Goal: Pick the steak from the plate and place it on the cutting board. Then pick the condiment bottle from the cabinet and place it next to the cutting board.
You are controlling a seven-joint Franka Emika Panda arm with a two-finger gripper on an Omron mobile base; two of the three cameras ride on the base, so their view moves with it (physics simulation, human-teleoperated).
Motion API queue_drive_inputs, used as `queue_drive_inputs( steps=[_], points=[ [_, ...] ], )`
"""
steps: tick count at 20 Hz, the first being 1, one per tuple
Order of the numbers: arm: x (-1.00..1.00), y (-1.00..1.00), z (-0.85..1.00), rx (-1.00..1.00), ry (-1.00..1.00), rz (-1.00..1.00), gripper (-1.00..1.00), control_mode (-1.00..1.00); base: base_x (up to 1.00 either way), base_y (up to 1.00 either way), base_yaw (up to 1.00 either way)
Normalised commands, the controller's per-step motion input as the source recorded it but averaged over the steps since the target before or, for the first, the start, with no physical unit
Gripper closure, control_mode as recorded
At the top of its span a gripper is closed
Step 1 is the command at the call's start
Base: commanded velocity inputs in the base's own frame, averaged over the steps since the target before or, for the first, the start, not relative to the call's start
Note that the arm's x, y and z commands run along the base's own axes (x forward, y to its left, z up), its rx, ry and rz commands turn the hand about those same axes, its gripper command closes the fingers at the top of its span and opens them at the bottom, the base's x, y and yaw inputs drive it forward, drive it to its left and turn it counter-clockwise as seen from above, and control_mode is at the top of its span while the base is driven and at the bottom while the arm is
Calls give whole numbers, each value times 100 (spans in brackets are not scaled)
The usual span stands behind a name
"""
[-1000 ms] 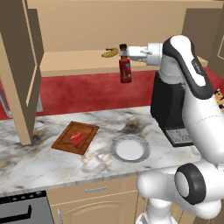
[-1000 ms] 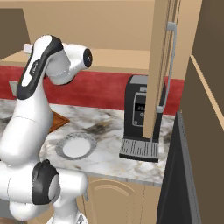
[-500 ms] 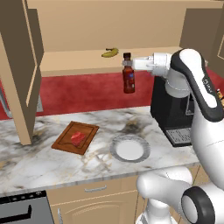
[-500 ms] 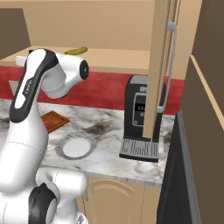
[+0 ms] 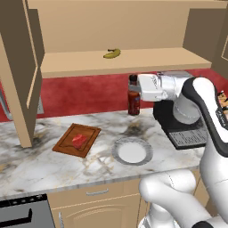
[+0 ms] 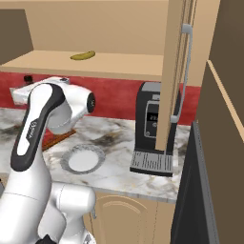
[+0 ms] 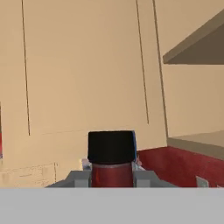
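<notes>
Even, soft rendered light fills both base views, bright with no glare. The cabinet (image 5: 120, 60) shelf casts a faint shade onto the red wall beneath, and the plate (image 5: 132, 151) throws almost none. Edges look slightly jagged; the hand view is coarse and flat, without blur.

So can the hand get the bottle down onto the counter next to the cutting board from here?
Probably yes: the hand holds the condiment bottle upright above bare counter, and nothing stands between it and the cutting board.
</notes>
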Motion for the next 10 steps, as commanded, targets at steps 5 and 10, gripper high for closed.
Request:
queue_drive_inputs(
  steps=[5,10],
  points=[
    [-54,6,-37,0,-15,7,100,-100,0,0,0],
    [-50,7,-41,0,-14,6,100,-100,0,0,0]
  ],
)
